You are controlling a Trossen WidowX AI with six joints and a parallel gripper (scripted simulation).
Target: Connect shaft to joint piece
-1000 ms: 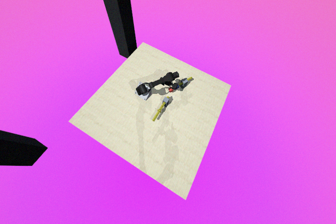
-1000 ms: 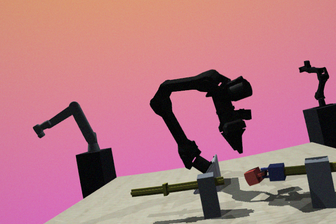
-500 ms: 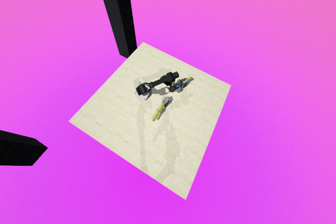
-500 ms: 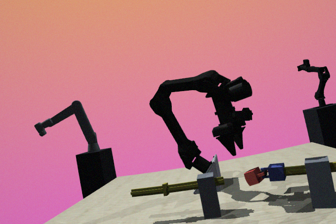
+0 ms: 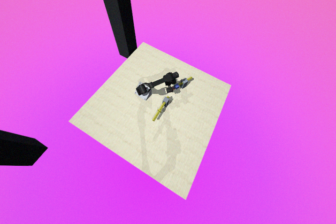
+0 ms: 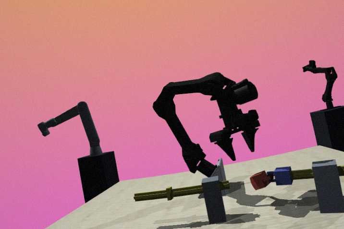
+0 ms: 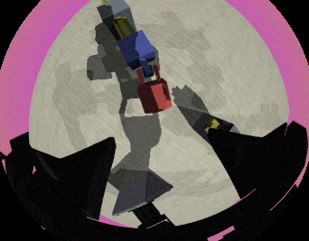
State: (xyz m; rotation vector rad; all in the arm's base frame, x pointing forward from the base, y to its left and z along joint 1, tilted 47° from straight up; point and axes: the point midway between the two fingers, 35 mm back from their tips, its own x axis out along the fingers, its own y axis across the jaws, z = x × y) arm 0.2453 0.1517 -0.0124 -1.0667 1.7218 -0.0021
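Note:
The red square joint piece [image 6: 259,180] [image 7: 155,94] [image 5: 174,88] hangs on a blue hinge part [image 6: 282,175] [image 7: 139,49] at the end of the fixed yellow shaft [image 6: 301,174], which sits in a grey block [image 6: 327,190] [image 7: 114,7] [image 5: 184,82]. The second yellow shaft [image 6: 178,191] [image 5: 157,113] lies in its own grey block [image 6: 214,200] [image 5: 165,101], its tip apart from the joint piece. In the wrist view only that shaft's tip [image 7: 212,125] shows beside the right finger. My gripper [image 6: 242,154] [image 7: 163,138] is open and empty, above and slightly left of the joint piece, touching nothing.
The arm's grey base [image 6: 219,170] [image 7: 136,190] [image 5: 143,91] stands behind the second block on the pale table [image 5: 118,128]. Black pillars [image 6: 97,174] [image 6: 328,128] [image 5: 119,19] carrying other arms stand off the table's edges.

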